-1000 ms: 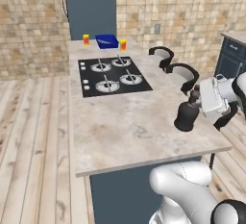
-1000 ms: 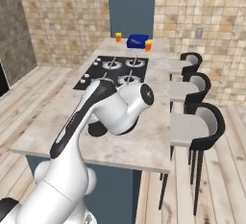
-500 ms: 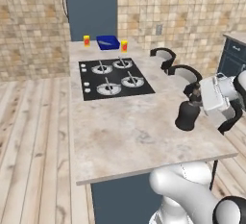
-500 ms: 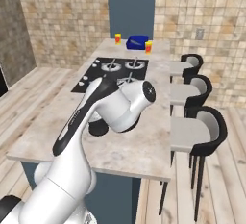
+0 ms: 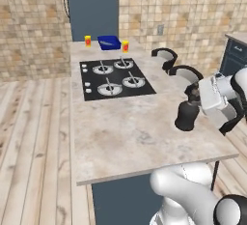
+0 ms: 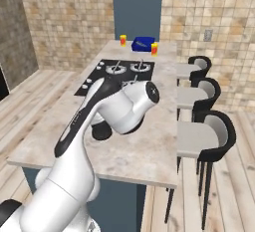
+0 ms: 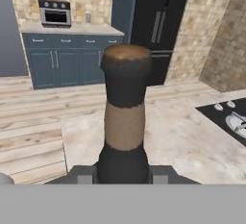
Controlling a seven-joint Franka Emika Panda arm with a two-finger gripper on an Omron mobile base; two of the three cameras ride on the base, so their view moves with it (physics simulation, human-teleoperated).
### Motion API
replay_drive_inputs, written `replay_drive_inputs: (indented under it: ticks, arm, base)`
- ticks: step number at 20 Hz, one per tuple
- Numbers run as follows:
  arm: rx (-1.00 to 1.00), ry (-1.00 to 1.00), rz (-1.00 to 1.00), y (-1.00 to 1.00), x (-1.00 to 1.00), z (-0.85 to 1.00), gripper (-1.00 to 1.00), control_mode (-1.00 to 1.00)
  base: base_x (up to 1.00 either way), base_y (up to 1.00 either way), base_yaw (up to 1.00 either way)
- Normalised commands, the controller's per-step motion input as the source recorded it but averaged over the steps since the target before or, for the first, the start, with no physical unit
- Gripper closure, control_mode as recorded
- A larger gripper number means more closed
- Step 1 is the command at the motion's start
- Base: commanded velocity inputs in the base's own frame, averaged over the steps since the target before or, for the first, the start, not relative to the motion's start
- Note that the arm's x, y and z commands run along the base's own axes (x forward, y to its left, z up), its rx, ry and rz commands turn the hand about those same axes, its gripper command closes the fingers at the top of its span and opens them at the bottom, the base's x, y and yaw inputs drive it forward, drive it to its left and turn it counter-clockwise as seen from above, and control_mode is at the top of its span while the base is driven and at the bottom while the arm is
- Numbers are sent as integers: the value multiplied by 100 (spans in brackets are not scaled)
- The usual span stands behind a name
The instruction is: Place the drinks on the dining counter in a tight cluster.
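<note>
Left base view: the black bottle [image 5: 186,116] was held upright above the table [image 5: 120,137], well toward the near end, apart from the cooktop [image 5: 116,77]. The gripper [image 5: 195,104] met the bottle at its neck from the right; the jaws sat at either side of the neck, though contact was hard to confirm at this angle. At the far end of the table stood two small yellow-red jars [image 5: 88,41] with a blue container [image 5: 109,42] between them. Black stools [image 5: 164,57] lined the right side.

Right base view: the arm [image 6: 114,111] covered most of the bottle; only its dark base [image 6: 101,133] showed, held in the air over the table [image 6: 149,156]. The cooktop [image 6: 117,71] lay beyond it.

Hand view: the bottle's thin neck [image 7: 125,117] rose straight between the finger tips [image 7: 82,175], which pressed close against both sides of its shoulder; the jaws were clenched on the bottle. Behind it lay the table [image 7: 192,141], wood floor and dark blue cabinets [image 7: 62,64].
</note>
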Motion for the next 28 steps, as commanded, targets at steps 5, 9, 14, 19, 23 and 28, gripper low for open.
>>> replay_drive_inputs:
  ticks: [5,9,14,19,23,28]
  arm:
    - [-10,28,0,10,71,23,100,-100]
    - [-10,28,1,6,82,14,100,-100]
    - [-5,4,4,1,96,-39,100,-100]
    - [0,-5,2,3,99,-93,100,-100]
    - [2,-13,2,0,76,-58,100,-100]
    - [23,-16,10,0,29,-30,100,-100]
  base:
    - [0,0,0]
    - [0,0,0]
    - [0,0,0]
    - [0,0,0]
    - [0,0,0]
    - [0,0,0]
